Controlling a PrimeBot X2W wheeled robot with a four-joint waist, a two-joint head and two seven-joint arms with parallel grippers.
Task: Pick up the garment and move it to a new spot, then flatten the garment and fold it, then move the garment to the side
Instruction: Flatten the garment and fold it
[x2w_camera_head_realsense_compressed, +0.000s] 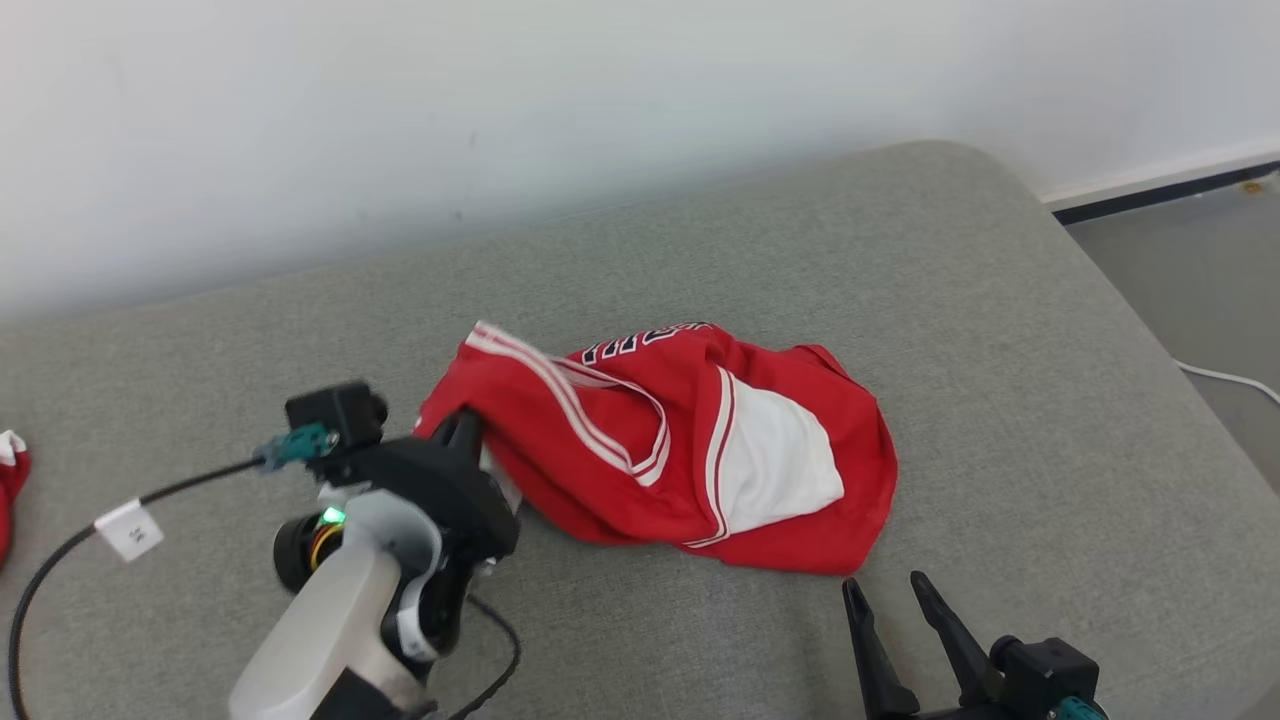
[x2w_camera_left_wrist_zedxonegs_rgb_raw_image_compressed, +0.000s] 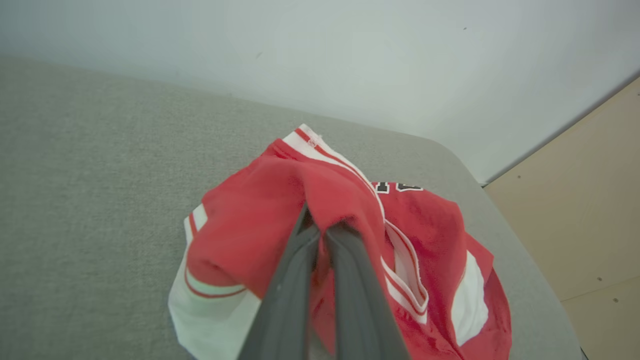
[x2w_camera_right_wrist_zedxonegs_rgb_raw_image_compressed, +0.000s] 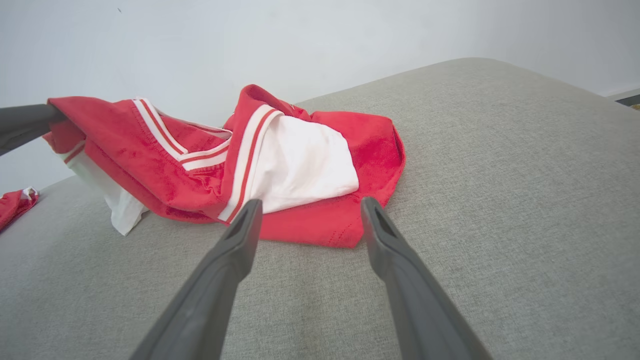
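While the right pincer (x2w_camera_head_realsense_compressed: 882, 580) sits nearest, fingers spread wide and empty, the left pincer (x2w_camera_head_realsense_compressed: 465, 422) is clamped on the left edge of the red jersey (x2w_camera_head_realsense_compressed: 640, 470) (one fold raised), which lies crumpled on the grey cushion (x2w_camera_head_realsense_compressed: 950, 260).

The grey upholstered bed (x2w_camera_head_realsense_compressed: 900, 250) has a rounded far right corner. A crumpled red-and-white garment (x2w_camera_head_realsense_compressed: 590, 485) lies near its middle, and another red cloth (x2w_camera_head_realsense_compressed: 8, 500) lies at its left edge.
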